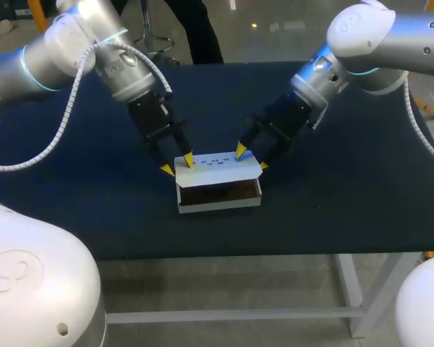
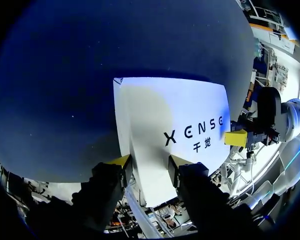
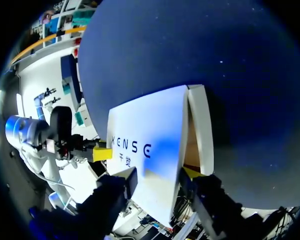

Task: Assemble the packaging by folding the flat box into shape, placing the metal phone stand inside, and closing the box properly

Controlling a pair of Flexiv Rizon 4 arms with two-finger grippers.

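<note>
the white cardboard box (image 1: 220, 204) sits on the worktop (image 1: 347, 195), its lid edge between the parted fingers of the left claw (image 1: 177, 164) and right claw (image 1: 252, 157). the card is probably light and thin and creases easily, so it is best pressed near the lid corners.

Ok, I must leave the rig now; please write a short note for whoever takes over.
Left gripper: open, straddling the left end of the lid, not clamped as far as I see.
Right gripper: open, straddling the lid's right end.
Box: folded into shape, standing between both grippers; lid lies over it, front gap open.
Phone stand: not visible; inside is dark, so unconfirmed.
Left to do: confirm the stand is in, press the lid down, tuck it shut.
</note>
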